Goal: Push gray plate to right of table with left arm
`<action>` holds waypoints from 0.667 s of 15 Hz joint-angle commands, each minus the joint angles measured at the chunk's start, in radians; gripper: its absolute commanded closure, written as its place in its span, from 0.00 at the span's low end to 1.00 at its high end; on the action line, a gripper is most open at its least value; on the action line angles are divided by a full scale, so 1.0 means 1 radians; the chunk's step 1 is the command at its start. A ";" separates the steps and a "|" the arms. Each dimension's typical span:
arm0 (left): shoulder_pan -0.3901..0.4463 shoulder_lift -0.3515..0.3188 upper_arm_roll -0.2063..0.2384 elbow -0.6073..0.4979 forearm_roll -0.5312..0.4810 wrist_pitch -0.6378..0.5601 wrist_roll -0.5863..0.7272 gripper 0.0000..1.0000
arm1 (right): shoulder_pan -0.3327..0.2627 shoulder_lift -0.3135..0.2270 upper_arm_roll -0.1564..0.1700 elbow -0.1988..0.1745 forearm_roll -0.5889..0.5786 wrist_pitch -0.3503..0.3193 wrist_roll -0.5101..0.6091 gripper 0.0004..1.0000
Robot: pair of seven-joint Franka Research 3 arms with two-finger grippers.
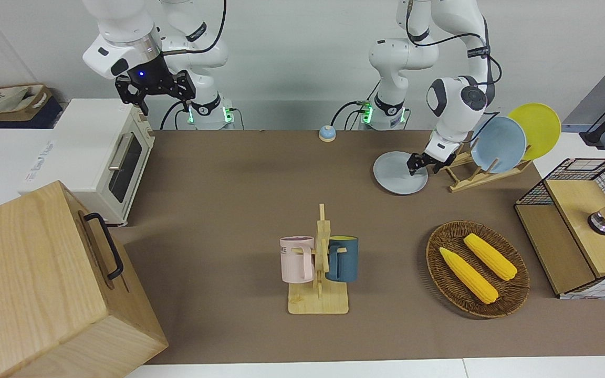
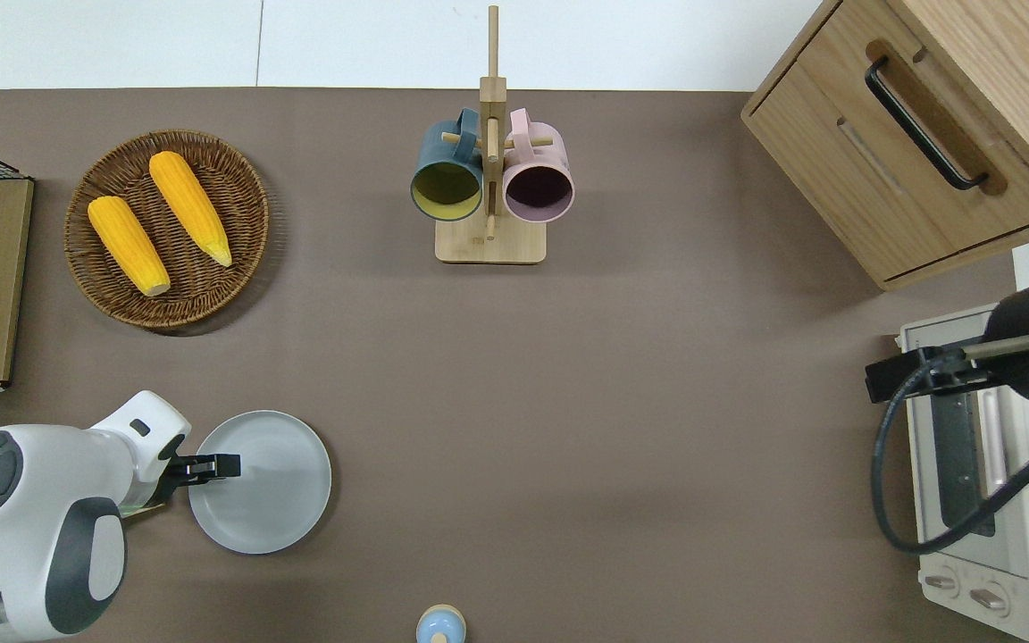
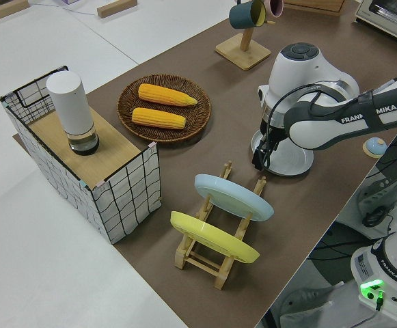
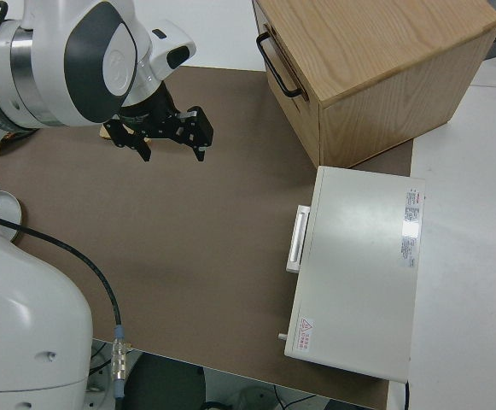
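The gray plate (image 1: 398,174) lies flat on the brown table (image 1: 229,210), near the robots and toward the left arm's end; it also shows in the overhead view (image 2: 269,489) and the left side view (image 3: 292,158). My left gripper (image 1: 418,165) is open and empty, low over the plate's rim on the side toward the plate rack. The overhead view shows the left gripper (image 2: 227,465) reaching just inside that rim. It shows in the left side view (image 3: 259,161) too. The right arm is parked, its gripper (image 4: 172,152) open.
A wooden rack (image 1: 483,176) beside the gray plate holds a sky-blue plate (image 1: 499,144) and a yellow plate (image 1: 536,128). A wicker basket (image 1: 512,291) holds two corn cobs. A mug rack (image 1: 319,273) stands mid-table. A toaster oven (image 1: 105,157) and a wooden cabinet (image 1: 45,283) stand at the right arm's end.
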 commanded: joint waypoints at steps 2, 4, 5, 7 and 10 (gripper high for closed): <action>0.004 0.022 0.004 -0.025 0.006 0.062 0.000 0.29 | -0.019 -0.002 0.016 0.009 0.004 -0.016 0.012 0.02; 0.004 0.022 0.007 -0.025 0.003 0.059 -0.049 0.66 | -0.019 -0.002 0.016 0.009 0.004 -0.016 0.012 0.02; 0.004 0.022 0.009 -0.024 0.005 0.056 -0.070 0.98 | -0.020 -0.002 0.016 0.009 0.004 -0.016 0.012 0.02; 0.002 0.022 0.009 -0.019 0.005 0.048 -0.069 1.00 | -0.019 -0.002 0.016 0.009 0.004 -0.016 0.013 0.02; 0.002 0.020 0.009 -0.018 0.006 0.048 -0.069 1.00 | -0.019 -0.002 0.016 0.009 0.004 -0.016 0.013 0.02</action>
